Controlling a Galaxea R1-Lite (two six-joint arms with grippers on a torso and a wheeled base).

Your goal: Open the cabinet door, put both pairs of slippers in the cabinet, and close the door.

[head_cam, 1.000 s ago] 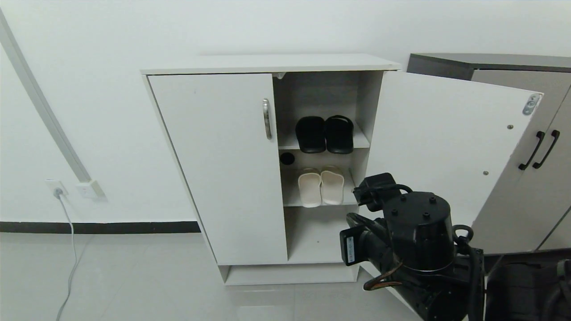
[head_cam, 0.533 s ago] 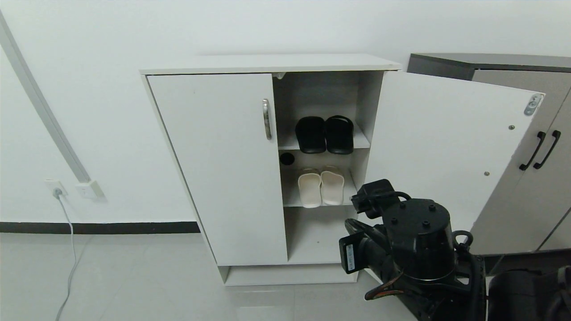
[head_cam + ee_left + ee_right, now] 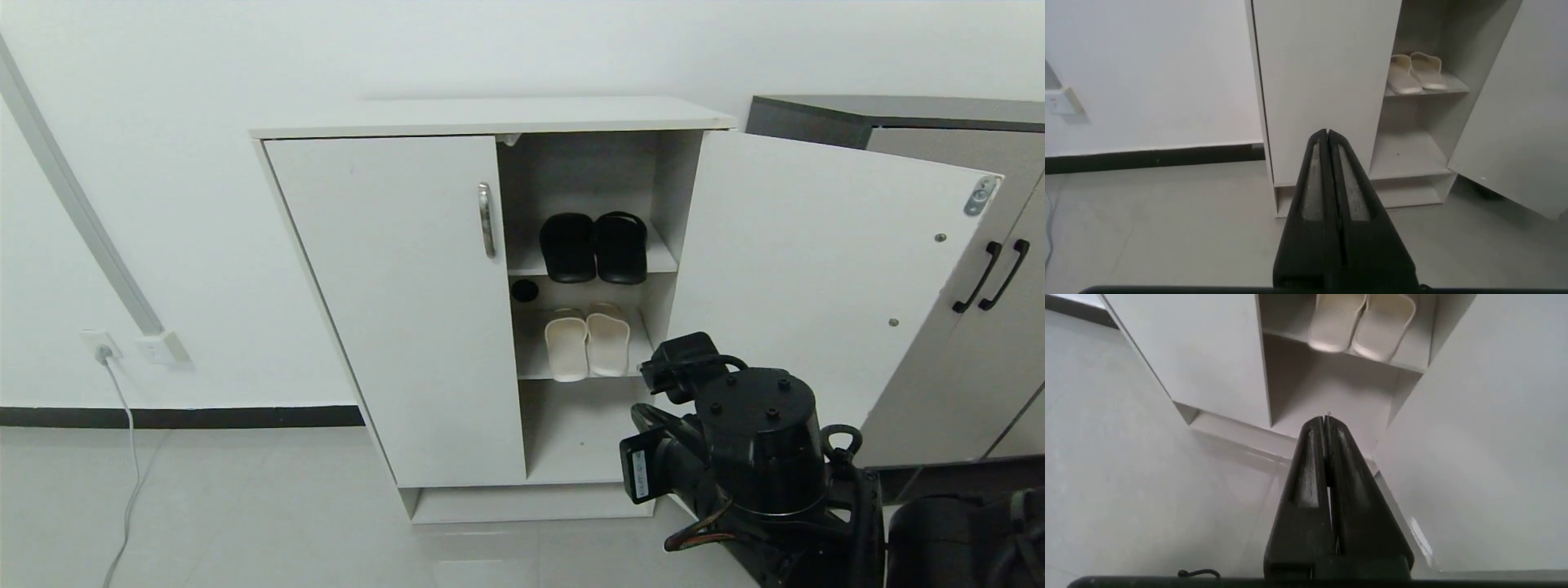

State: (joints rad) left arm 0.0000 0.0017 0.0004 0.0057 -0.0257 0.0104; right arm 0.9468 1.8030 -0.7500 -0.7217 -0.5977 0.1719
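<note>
The right claw, fully closed and empty, has dropped back below the white slippers. The left claw is likewise closed, holding nothing. Both pairs are shelved, so the open door beside the right claw needs closing.

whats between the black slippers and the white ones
In the head view, the shelf board under the black slippers, above the white slippers.

No legible text, labels or numbers anywhere.

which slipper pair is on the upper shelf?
The black pair. It rests on the upper shelf, while the white pair sits on the middle shelf directly beneath it.
</note>
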